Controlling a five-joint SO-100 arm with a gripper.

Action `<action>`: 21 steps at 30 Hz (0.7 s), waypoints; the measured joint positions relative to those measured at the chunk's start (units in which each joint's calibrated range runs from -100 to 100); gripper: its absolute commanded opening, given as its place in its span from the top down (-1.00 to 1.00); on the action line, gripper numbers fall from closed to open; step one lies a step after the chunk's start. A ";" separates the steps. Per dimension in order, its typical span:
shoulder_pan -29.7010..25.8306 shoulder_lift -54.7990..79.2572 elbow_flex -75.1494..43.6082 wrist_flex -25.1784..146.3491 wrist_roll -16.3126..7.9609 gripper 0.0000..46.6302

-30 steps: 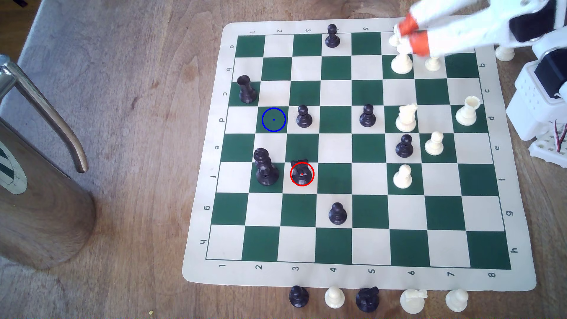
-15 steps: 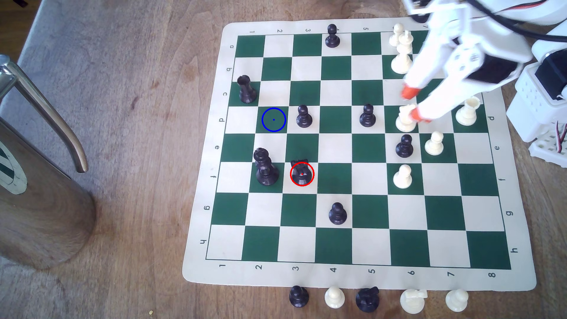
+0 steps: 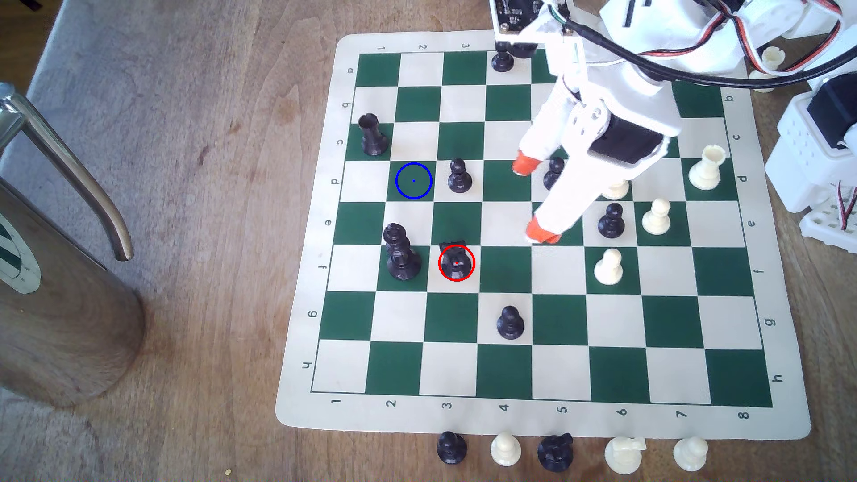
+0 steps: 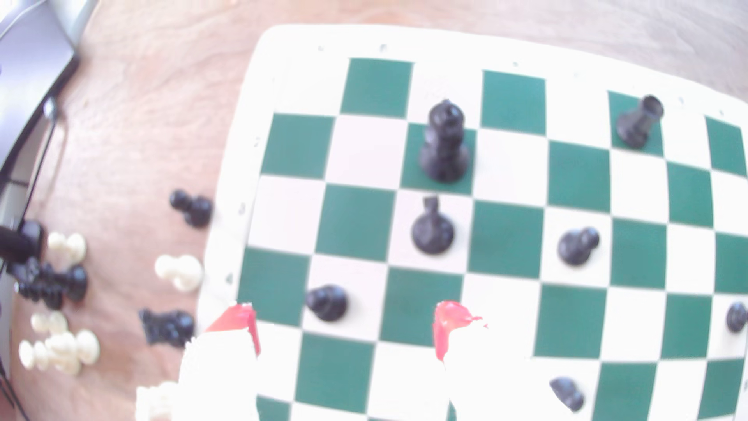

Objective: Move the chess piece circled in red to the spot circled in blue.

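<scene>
The white plastic gripper with orange-tipped fingers (image 3: 533, 201) hangs over the middle of the green-and-cream vinyl chess mat (image 3: 547, 417), its two fingers spread wide apart with nothing between them. The small black plastic knight with a horse-head top and round base (image 3: 456, 262) stands upright on a cream square inside a thin red ring, beyond the fingertips toward the exterior view's left and lower than the nearer orange tip; in the wrist view the knight (image 4: 432, 230) sits ahead of the open fingers, apart from them. The dark green square bearing a blue drawn circle and centre dot (image 3: 413, 180) lies farther off toward the exterior view's left, bare. Just beside the knight, on the side away from the gripper, stands a tall black turned king-like piece (image 3: 400, 254). A glossy ball-headed black pawn (image 3: 459, 177) stands on the square next to the blue-ringed one, on the gripper's side. Another black pawn (image 3: 553, 174) shows partly behind the lower finger. Between the fingertips and the knight the squares are open. The mat rests on a grained wooden tabletop (image 3: 208, 139).
</scene>
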 measured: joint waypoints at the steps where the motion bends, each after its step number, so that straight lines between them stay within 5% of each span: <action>1: 0.22 0.92 0.00 -0.88 0.00 0.01; 21: 3.24 17.34 9.67 -24.94 0.00 0.05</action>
